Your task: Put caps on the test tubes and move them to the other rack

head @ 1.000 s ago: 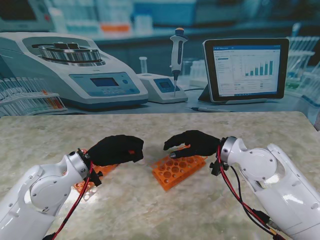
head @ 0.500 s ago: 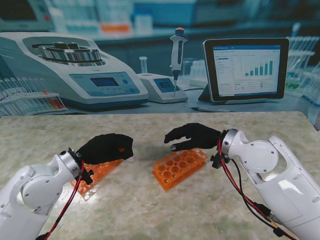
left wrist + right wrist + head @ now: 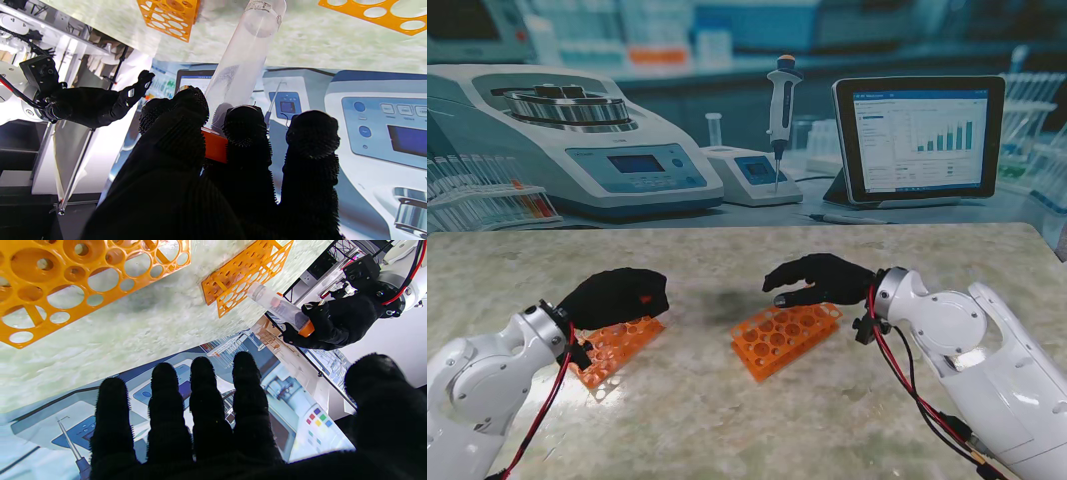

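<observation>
left hand (image 3: 617, 296): clamped on capped test tube (image 3: 245, 56) at the orange cap end; over left rack (image 3: 615, 345)
tube axis: rounded tip points down toward left rack
right hand (image 3: 819, 279): fingers apart, empty; over right rack (image 3: 785, 336); right rack well apart from tube

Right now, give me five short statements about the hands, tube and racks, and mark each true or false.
1. The left hand holds a tube. True.
2. The tube has an orange cap. True.
3. The right hand grips a tube. False: it is open, fingers spread, holding nothing.
4. Both racks are blue. False: the left rack and right rack are orange.
5. The right rack is full of tubes. False: its visible holes are empty.
</observation>
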Controlling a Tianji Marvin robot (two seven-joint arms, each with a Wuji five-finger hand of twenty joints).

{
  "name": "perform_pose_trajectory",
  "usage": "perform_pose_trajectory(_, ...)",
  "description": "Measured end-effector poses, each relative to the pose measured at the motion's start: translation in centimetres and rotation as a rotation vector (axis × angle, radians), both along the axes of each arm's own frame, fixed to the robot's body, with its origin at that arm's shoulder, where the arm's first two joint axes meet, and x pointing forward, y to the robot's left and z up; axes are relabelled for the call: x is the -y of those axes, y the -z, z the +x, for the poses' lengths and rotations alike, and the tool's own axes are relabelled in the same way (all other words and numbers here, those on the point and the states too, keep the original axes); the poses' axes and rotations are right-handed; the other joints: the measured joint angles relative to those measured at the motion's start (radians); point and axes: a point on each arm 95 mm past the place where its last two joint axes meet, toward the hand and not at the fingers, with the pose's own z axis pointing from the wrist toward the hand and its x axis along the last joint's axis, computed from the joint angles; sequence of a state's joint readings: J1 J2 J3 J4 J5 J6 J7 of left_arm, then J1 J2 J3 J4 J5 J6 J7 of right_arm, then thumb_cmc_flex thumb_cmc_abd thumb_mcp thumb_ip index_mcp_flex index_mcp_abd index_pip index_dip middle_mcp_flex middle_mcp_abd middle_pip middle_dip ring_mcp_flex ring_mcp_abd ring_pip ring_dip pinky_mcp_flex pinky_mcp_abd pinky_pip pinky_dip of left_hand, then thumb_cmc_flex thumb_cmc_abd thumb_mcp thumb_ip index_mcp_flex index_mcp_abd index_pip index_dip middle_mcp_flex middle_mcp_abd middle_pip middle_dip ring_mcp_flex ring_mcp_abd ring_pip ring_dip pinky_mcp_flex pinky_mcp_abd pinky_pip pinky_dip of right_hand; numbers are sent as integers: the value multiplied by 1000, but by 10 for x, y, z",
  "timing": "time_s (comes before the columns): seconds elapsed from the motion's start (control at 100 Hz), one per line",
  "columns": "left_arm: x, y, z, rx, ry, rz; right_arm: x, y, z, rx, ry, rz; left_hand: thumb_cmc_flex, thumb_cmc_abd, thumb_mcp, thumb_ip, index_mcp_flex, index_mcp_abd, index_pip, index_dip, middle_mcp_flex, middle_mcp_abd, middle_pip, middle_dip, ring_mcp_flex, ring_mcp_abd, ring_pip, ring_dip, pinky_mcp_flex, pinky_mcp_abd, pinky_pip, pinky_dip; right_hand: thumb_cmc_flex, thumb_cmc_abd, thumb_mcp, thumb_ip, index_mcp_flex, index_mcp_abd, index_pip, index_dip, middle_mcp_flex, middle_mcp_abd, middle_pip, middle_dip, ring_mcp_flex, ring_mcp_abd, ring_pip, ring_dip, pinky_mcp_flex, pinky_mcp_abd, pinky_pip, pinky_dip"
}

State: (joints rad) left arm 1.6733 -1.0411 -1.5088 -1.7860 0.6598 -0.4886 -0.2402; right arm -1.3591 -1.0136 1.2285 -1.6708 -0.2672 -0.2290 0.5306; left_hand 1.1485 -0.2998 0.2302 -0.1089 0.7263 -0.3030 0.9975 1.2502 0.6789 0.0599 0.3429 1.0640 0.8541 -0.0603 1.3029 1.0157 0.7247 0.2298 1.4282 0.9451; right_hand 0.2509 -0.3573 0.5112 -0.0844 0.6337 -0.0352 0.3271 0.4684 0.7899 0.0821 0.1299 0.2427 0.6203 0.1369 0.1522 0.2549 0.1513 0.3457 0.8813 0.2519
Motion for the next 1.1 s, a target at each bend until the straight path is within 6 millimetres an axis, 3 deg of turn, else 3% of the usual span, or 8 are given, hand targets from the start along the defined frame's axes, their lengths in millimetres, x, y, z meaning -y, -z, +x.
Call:
perform_pose_trajectory(0.42,-17,4,-1,6,-48,19,5,8,0,-17,15,-6,0,0,0,0,0,0,1,0,0,0,0,0,0,0,0,3,-1,1,0,3,0,0,0,0,0,0,0,0,0,0,0,0,0,0,0,0,-4,0,-1,0)
perform_pose_trajectory(1.1,-27,20,3,-25,-94,41,9,9,-3,-6,20,-5,0,0,1,0,0,0,2,0,0,1,0,0,0,3,0,14,-13,8,0,4,0,0,0,0,0,0,0,0,0,0,0,0,0,0,0,0,-5,0,-2,0)
